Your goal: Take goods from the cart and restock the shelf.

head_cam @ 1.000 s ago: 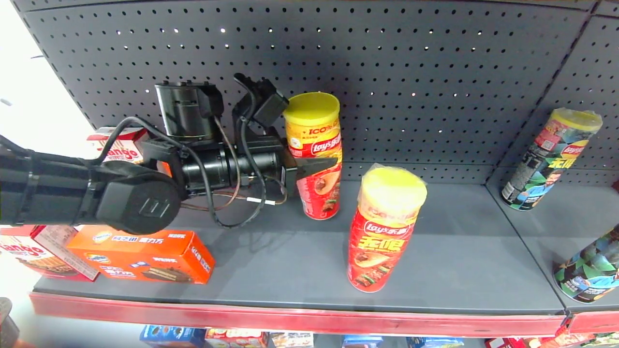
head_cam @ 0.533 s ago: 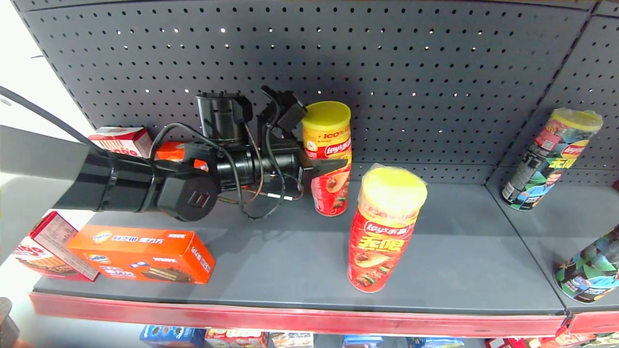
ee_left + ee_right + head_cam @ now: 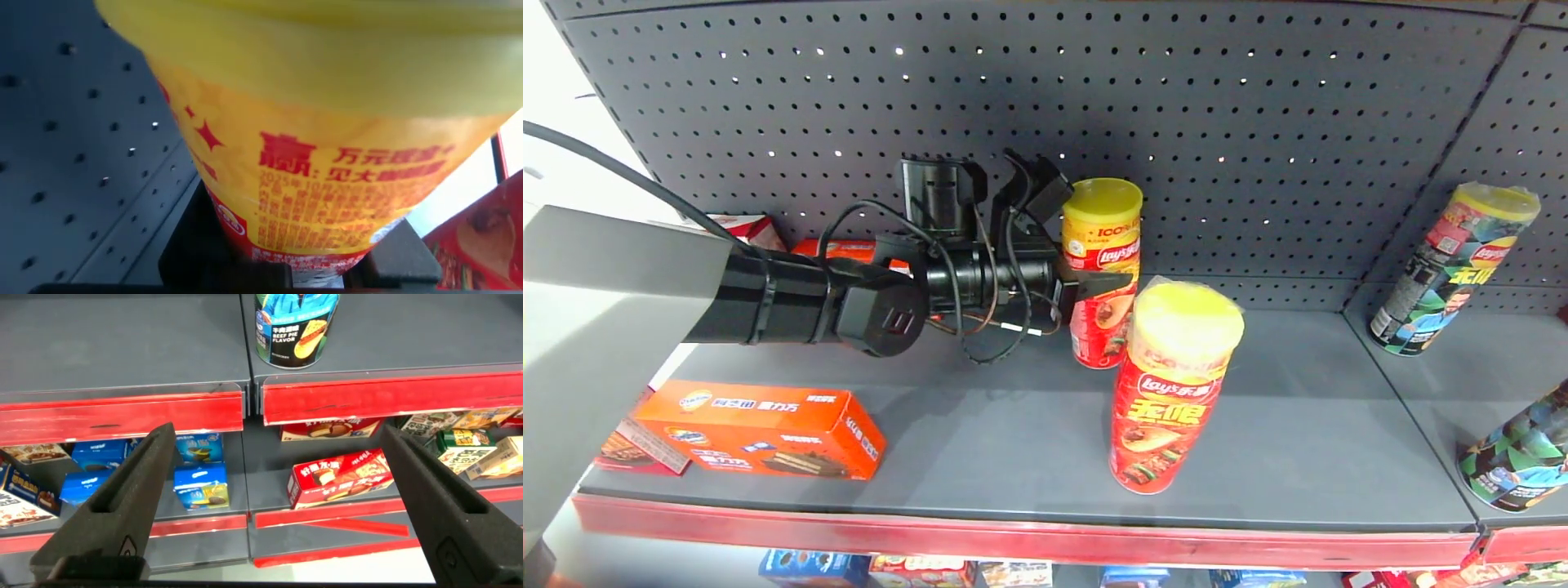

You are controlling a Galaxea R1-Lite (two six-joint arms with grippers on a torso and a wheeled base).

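The left gripper has its jaws closed around the middle of the yellow-lidded chip can. The can is upright at the back of the shelf, just behind a second chip can, and its base is still a little above the shelf. The right gripper holds nothing, jaws spread wide.

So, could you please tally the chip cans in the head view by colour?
Red-and-yellow cans: 2 (held can, front can)
Green-and-black cans: 2 (upper right can, lower right can)
Total: 4
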